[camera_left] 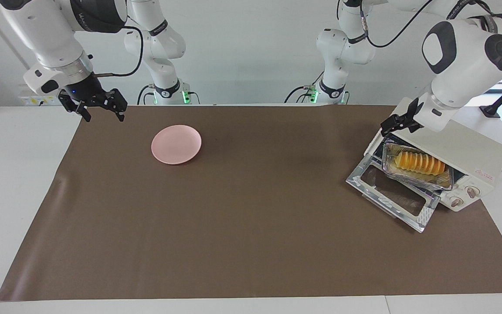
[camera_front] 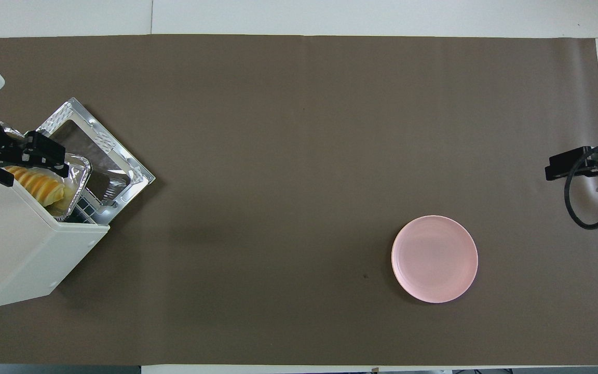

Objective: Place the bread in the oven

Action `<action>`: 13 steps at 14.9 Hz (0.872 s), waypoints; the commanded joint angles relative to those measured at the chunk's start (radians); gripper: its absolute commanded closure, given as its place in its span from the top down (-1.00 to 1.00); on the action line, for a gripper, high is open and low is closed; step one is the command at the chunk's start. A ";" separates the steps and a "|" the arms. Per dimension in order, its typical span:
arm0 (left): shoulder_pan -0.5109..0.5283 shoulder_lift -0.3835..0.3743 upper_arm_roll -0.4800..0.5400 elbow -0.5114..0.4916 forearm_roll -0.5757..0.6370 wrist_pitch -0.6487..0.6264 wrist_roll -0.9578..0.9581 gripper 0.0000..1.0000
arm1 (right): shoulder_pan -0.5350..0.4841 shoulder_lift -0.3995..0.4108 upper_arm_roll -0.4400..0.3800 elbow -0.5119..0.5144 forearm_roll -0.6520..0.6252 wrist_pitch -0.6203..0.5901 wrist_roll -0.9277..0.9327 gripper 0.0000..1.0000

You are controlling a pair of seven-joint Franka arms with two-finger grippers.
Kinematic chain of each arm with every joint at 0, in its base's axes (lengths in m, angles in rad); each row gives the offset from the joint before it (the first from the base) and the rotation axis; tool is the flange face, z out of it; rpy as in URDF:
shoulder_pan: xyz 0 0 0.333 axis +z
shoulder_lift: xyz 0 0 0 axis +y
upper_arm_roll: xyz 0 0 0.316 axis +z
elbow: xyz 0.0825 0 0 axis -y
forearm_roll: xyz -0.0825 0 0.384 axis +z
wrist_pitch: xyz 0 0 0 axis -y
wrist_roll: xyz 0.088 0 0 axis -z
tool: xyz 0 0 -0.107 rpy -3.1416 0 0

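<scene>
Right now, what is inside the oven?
The oven, door dropped open, holds a foil tray carrying the bread; the tray sticks partway out. The left tool hovers over its mouth. The cavity deeper in is hidden.

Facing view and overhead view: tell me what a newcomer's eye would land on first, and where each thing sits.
The cream oven at the left arm's end of the table stands out, its door dropped open and the yellow bread lying in a foil tray at its mouth. The left gripper hangs over the oven's open front. A pink plate lies alone on the brown mat toward the right arm's end, where the right gripper waits open above the mat's edge.
</scene>
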 commanded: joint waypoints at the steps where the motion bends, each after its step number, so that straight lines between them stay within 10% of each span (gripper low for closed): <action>1: 0.107 -0.074 -0.079 -0.038 0.023 0.045 0.016 1.00 | -0.011 -0.003 0.009 0.004 0.013 -0.013 0.011 1.00; 3: 0.336 -0.074 -0.340 -0.014 0.052 0.016 0.055 1.00 | -0.011 -0.003 0.009 0.004 0.013 -0.013 0.012 1.00; 6: 0.419 -0.190 -0.427 -0.158 0.088 0.004 0.089 1.00 | -0.011 -0.003 0.009 0.004 0.011 -0.013 0.012 1.00; 13: 0.532 -0.170 -0.551 -0.134 0.106 0.068 0.198 1.00 | -0.011 -0.003 0.009 0.004 0.013 -0.013 0.011 1.00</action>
